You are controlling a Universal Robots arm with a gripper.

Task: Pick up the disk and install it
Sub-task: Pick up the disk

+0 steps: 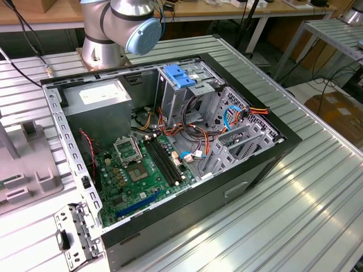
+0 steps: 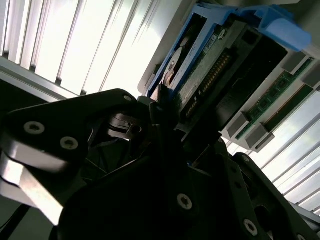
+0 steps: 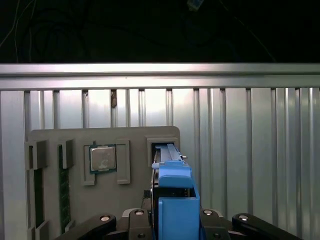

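The disk (image 3: 175,200), a drive with blue plastic side rails, stands on edge between my gripper's (image 3: 176,222) two black fingers (image 3: 137,219), which press against its sides. Its far end points at the slot (image 3: 162,142) of a grey parts holder (image 3: 75,145) beneath it; I cannot tell whether it still sits in that slot. In the second wrist view the disk (image 2: 210,65) shows its dark circuit-board underside and blue rail, with my gripper (image 2: 167,112) shut on its near end.
The grey holder also carries a processor chip (image 3: 102,159) and memory sticks (image 3: 64,195). In the exterior view an open computer case (image 1: 170,147) lies on the ribbed metal table (image 1: 295,215), with a bare blue bracket (image 1: 178,76) in its drive cage and a grey power supply (image 1: 96,105).
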